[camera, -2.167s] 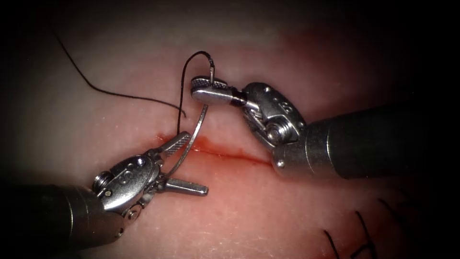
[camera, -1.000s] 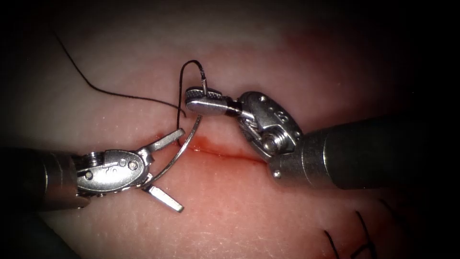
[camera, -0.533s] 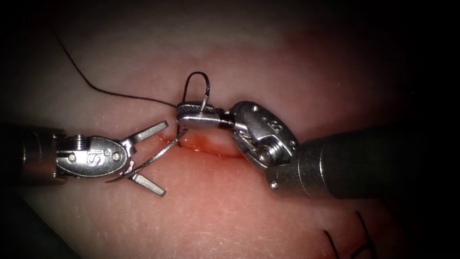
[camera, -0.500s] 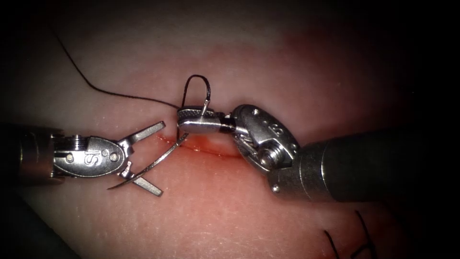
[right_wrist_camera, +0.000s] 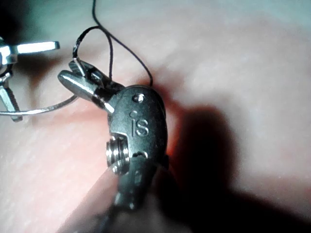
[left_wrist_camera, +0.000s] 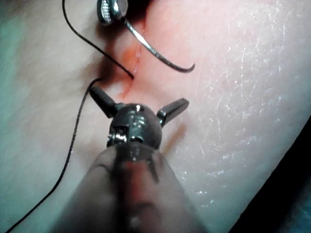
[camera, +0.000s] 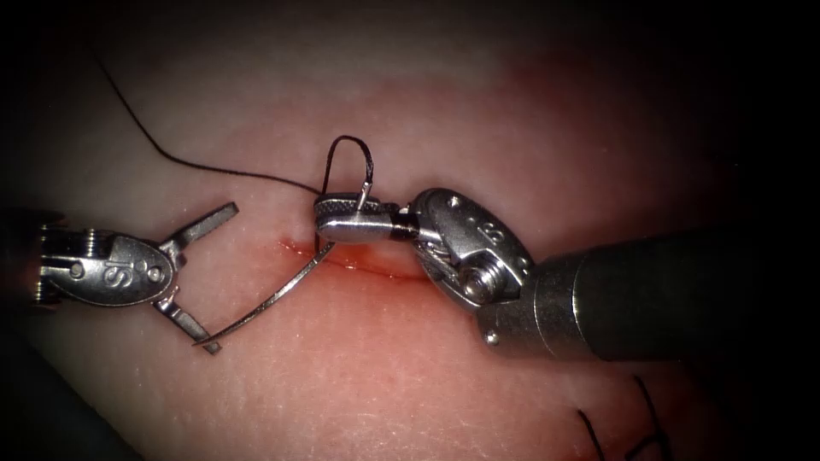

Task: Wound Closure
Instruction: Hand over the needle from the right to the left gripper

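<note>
Right gripper point(camera: 346, 224), we saw, pinched the needle point(camera: 273, 299) near its thread end above the cut point(camera: 376, 266), while left gripper point(camera: 205, 277) was spread and empty.

The curved needle point(camera: 282, 292) is held near its thread point(camera: 213, 169) end above the red cut point(camera: 376, 265), apparently clear of the tissue point(camera: 410, 376).

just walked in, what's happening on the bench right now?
Suturing practice on pork tissue. The right tool is shut on the curved needle near its thread end, at the cut. The needle's point lies free over the tissue by the left tool, which is open and holds nothing. Thread loops from the needle's end and trails off to the left.
</note>
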Robot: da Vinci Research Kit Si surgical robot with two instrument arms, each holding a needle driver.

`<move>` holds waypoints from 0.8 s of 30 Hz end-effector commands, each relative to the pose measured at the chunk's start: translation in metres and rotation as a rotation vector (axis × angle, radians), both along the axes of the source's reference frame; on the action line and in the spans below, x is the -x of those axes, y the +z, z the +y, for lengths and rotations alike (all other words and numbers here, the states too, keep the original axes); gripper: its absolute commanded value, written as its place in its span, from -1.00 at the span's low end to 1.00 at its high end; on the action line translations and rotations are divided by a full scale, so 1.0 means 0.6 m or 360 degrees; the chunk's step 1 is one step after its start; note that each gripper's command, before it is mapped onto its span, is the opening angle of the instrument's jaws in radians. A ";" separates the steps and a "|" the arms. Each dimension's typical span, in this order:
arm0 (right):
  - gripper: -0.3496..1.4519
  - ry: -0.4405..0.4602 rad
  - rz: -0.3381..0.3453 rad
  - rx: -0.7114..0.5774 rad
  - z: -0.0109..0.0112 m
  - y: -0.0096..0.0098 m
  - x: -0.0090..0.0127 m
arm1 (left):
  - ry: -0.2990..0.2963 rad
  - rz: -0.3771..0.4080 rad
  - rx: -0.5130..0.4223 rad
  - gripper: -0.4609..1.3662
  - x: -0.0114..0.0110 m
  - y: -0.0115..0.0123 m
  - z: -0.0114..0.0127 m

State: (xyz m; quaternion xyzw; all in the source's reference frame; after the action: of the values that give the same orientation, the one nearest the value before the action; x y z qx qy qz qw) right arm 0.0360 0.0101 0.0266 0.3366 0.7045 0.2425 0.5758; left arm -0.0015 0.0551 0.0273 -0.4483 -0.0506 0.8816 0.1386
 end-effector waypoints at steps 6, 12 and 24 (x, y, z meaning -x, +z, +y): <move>-0.95 0.0001 -0.0001 0.0000 0.0000 0.0000 0.0000 | -0.0239 -0.0037 -0.0260 0.58 -0.0021 -0.0029 0.0045; -0.95 0.0001 -0.0001 0.0000 0.0000 0.0000 0.0000 | -0.0401 -0.0126 -0.0696 0.23 -0.0025 -0.0087 0.0077; -0.95 0.0001 -0.0001 0.0000 0.0000 0.0000 0.0000 | -0.0211 -0.0353 -0.1182 0.69 0.0024 -0.0144 0.0020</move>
State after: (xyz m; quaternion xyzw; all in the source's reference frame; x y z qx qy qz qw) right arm 0.0359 0.0101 0.0266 0.3364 0.7046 0.2425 0.5758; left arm -0.0030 0.0562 0.0185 -0.4633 -0.3564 0.7367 0.3400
